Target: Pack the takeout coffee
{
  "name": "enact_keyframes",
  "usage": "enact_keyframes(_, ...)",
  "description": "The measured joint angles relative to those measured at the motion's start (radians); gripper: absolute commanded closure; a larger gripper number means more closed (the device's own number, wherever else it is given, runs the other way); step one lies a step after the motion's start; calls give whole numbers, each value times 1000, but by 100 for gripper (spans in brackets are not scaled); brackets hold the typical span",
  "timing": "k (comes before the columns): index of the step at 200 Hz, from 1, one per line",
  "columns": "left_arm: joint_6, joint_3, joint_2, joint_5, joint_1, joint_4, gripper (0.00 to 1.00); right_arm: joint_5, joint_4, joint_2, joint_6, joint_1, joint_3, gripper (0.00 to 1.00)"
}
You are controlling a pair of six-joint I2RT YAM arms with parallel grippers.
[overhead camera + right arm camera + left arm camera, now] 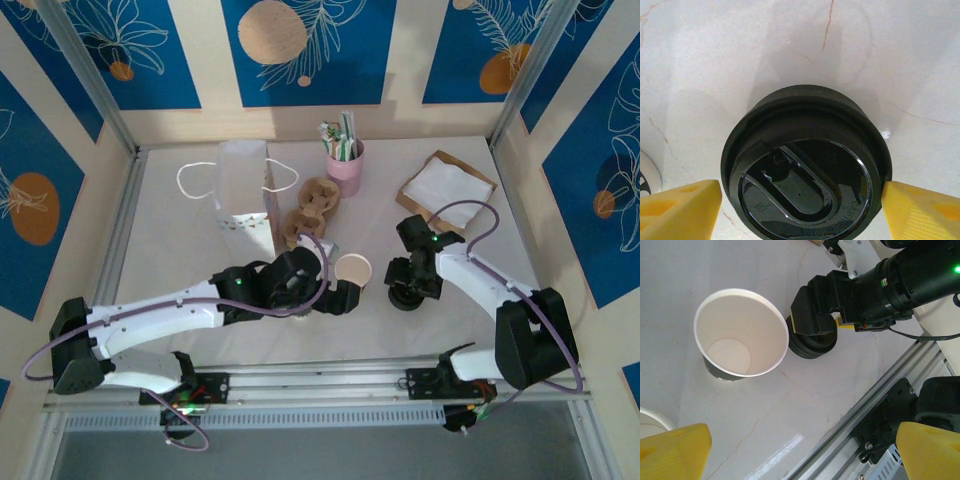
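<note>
- Looking down from the top view: loose black cup lids lie on the table (180, 250) right of centre, with the right jaws straddling them. The lidless cup (352, 270) sits just to their left, beside the left jaws.
- Left wrist view: the left fingertips (672, 452) sit in the bottom corners, so the left jaws are spread wide and hold nothing. The lidless cup is upper left, and the loose black lids are at centre under the right jaws.
- Right wrist view: the loose black lids sit bottom centre. The right fingertips (680, 210) flank their rims, but I can't tell whether they're gripping or just short of it.
</note>
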Motion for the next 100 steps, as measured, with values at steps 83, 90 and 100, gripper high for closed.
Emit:
enact_keyframes(83,0,0,0,0,1,0,5,-1,8,24,-4,-9,0,18)
enact_keyframes(90,0,0,0,0,2,0,5,-1,8,25,-4,-9,0,19)
enact_keyframes(100,0,0,0,0,2,0,5,-1,8,26,-4,-9,0,20)
